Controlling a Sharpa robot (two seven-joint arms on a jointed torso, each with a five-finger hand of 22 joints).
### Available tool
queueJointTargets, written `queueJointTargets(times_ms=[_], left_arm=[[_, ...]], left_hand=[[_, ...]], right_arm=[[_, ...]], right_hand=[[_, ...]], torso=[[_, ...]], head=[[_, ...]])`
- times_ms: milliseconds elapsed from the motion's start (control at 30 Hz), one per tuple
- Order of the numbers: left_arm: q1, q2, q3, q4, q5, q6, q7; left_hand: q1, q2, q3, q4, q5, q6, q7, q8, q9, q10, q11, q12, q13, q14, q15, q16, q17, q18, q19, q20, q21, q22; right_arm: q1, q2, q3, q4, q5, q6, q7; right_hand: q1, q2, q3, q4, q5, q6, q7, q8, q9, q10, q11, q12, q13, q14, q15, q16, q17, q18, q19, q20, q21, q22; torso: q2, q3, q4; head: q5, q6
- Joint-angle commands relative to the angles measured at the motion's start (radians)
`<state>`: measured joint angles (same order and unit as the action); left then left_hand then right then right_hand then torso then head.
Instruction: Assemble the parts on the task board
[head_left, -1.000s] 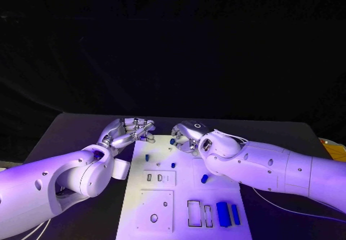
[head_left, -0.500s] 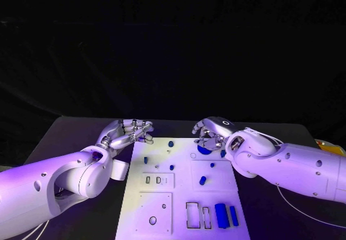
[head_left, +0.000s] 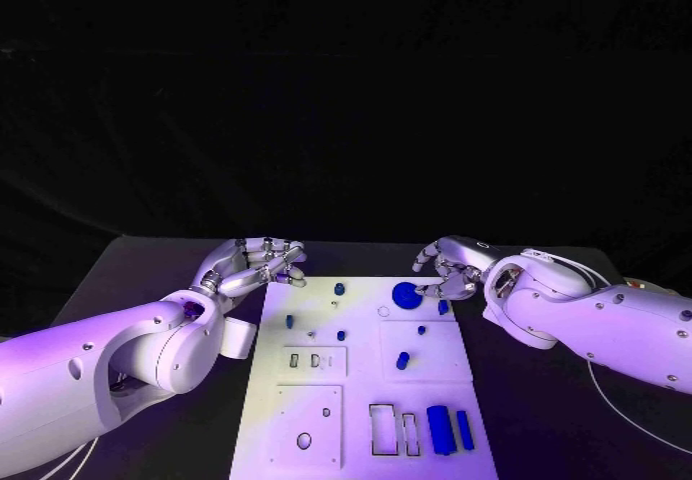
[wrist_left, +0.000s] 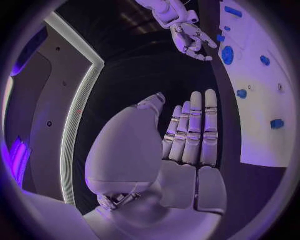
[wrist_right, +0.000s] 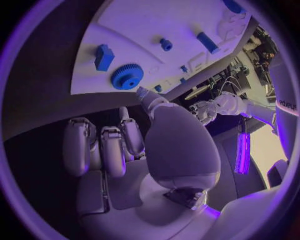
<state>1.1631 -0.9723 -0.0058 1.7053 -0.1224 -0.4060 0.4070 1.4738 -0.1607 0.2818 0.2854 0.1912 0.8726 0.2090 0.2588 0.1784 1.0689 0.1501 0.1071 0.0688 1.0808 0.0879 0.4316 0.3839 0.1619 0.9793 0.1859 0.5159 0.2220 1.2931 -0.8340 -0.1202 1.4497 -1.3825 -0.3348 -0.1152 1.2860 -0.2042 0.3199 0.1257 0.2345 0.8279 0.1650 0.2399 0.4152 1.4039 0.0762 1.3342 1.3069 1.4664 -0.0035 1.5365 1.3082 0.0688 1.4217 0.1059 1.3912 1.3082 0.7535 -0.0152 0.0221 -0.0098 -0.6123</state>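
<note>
Pulling back to the board's (head_left: 361, 400) far right edge, the right hand (head_left: 450, 270) moved clear of the gear (head_left: 407, 295), now lying free; left hand (head_left: 260, 265) idle, empty, fingers apart.

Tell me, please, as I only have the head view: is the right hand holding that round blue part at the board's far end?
Observer: No. In the right wrist view the right hand holds nothing. The part is a toothed gear lying flat on the task board, beyond the fingers.
Operator: Is there a gap between hand and gear?
Observer: Yes. The left wrist view shows the right hand's fingers spread and apart from the gear.
Operator: And is the left palm empty?
Observer: Yes. The left hand holds nothing, with its fingers straight and side by side next to the board's edge.
</note>
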Motion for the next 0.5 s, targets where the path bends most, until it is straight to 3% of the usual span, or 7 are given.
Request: queueJointTargets(times_ms=[33,500], left_arm=[[0.001,0.002,0.001,0.001,0.005,0.027,0.015],[0.001,0.002,0.001,0.001,0.006,0.029,0.012]], left_hand=[[0.004,0.001,0.006,-0.002,-0.005,0.0,-0.001,-0.003,0.002,0.003,0.0,-0.007,0.001,-0.005,0.002,0.006,0.001,0.018,-0.003,-0.001,0.003,0.002],[0.004,0.001,0.006,-0.002,-0.005,0.0,-0.001,-0.003,0.002,0.003,0.0,-0.007,0.001,-0.005,0.002,0.006,0.001,0.018,-0.003,-0.001,0.003,0.002]], right_arm=[[-0.002,0.007,0.0,-0.012,0.032,0.068,0.018],[-0.015,0.041,-0.003,-0.053,0.034,0.076,0.003]], right_hand=[[0.012,0.0,-0.007,0.003,0.005,-0.01,-0.001,0.006,0.002,0.012,0.001,0.02,0.041,0.083,0.008,0.005,0.149,-0.013,0.01,0.003,0.009,0.023],[0.016,0.004,-0.009,0.005,0.004,-0.012,0.001,0.01,0.005,0.023,0.003,0.044,0.064,0.084,0.009,0.007,0.155,-0.016,0.017,0.004,0.018,0.036]], torso=[[0.001,-0.0014,0.0011],[0.0,-0.0022,-0.0003]], head=[[0.002,0.0],[0.006,-0.011]])
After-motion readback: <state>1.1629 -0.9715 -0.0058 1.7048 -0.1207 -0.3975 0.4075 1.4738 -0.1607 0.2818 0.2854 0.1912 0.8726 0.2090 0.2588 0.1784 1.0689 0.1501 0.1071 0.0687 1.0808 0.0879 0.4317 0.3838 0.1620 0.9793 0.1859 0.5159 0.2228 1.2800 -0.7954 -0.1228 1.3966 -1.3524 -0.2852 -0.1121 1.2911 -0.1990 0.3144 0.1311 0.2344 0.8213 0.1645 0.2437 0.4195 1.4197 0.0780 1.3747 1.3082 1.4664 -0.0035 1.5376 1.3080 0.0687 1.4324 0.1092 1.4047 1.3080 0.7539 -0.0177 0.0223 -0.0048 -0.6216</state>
